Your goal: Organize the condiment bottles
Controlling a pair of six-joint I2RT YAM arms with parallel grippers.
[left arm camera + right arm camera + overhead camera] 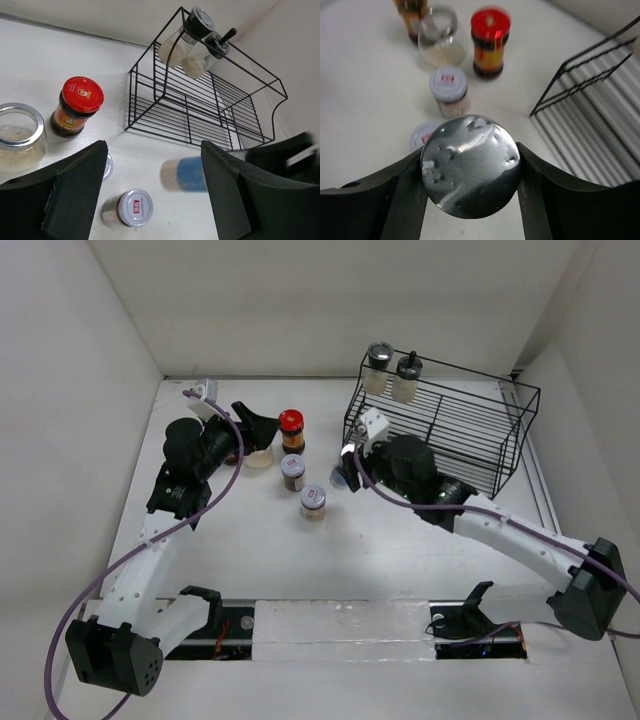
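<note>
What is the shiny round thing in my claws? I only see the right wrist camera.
Observer: A bottle's cap. The left wrist view shows the bottle, pale with a blue label, in your right gripper.
Operator: Is anything in the rack yet?
Observer: Yes, two shakers stand at the far left corner of the rack.
Operator: And my other claw?
Observer: The left gripper is open and empty.

Robot lab booth, plain white walls [330, 300], white table [260, 560], left arm [140, 570] and right arm [510, 535] bolted on.
</note>
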